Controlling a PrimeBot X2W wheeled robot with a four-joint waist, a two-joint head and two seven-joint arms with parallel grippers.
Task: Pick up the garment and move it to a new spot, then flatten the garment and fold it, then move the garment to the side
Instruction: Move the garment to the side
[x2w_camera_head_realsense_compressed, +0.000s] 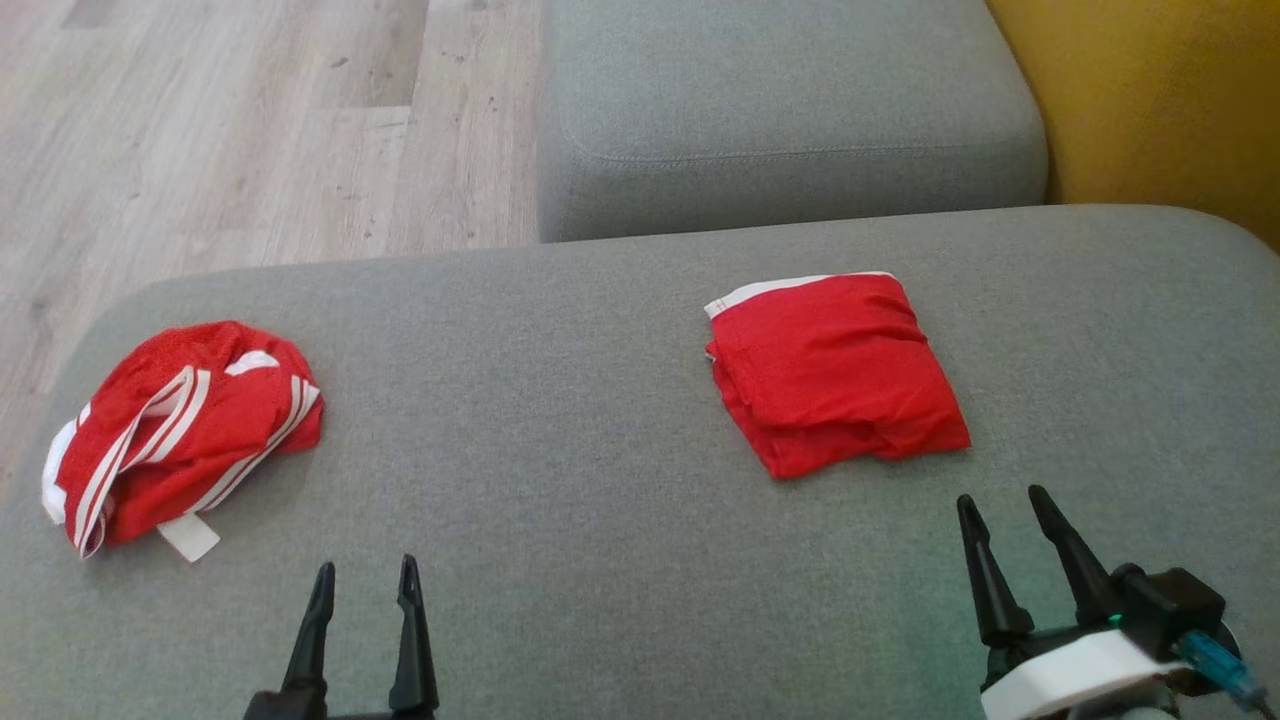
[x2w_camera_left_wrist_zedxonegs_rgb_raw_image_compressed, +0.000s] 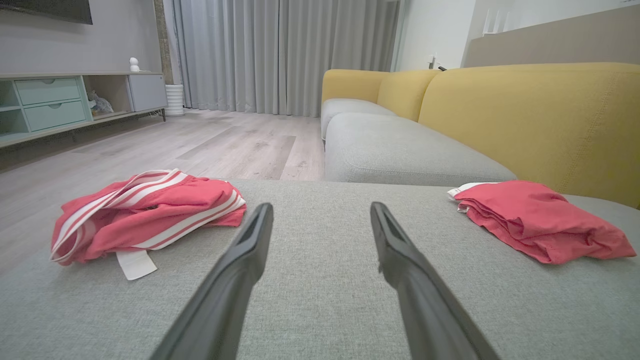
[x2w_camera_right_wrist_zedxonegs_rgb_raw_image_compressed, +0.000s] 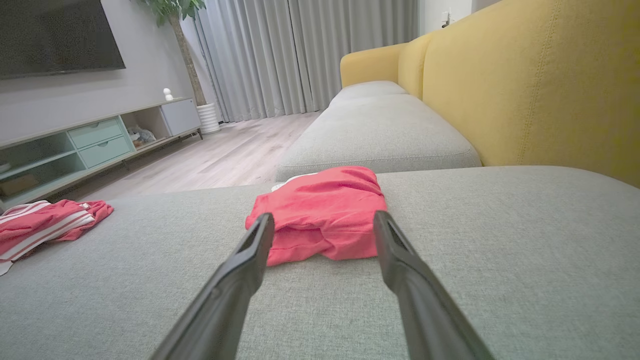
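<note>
The left gripper is spread wide and holds nothing. Its fingers point across the bare grey seat between two red garments and touch neither. The right gripper is spread just as wide and is also empty. Its fingertips stop near the closest edge of the folded garment without reaching it. In the right wrist view that garment lies straight ahead, just beyond the fingertips.

The folded garment sits on the right half of the seat as a flat, nearly square packet. Its slightly longer axis runs from the far side toward the robot, leaning a little to the right. The white waistband edge lies along the far side, away from the robot.

The striped garment lies well apart from it, near the seat's left end, as a crumpled heap. Its long axis runs diagonally from near-left to far-right. White stripes follow that line, and a white tab sticks out of the near side toward the robot.

Beyond the seat lie a second grey cushion, a yellow backrest to the right, and wood floor to the left.
</note>
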